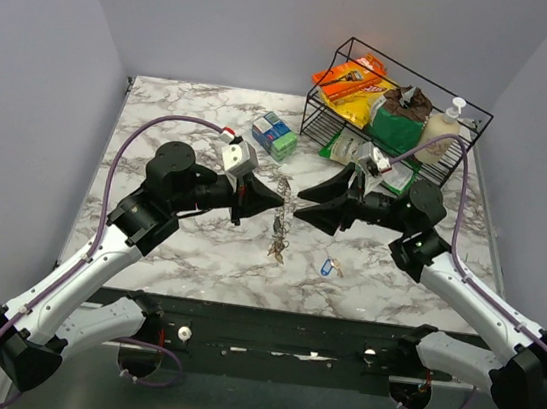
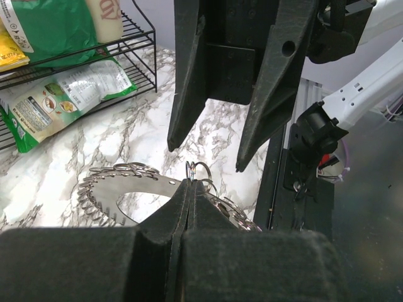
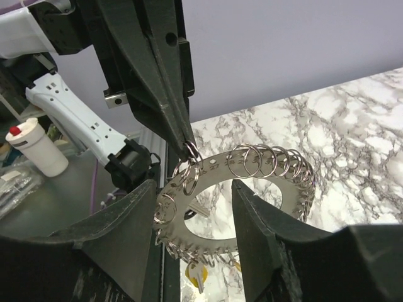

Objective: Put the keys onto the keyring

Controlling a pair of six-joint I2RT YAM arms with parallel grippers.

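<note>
A large silvery metal keyring (image 1: 278,227), a flat loop fringed with small wire rings, is held over the white marbled worktop (image 1: 176,252) at the centre of the overhead frame. It is pinched at its rim by the left end effector (image 1: 280,197), whose fingers are clamped together on it. The right end effector (image 1: 298,202) is seen facing it with fingers apart, the loop lying between them. A small blue-headed metal key (image 1: 327,266) is seen flat on the worktop, lower right of centre. A black wire rack (image 1: 407,111) stocked with packets is seen at upper right.
</note>
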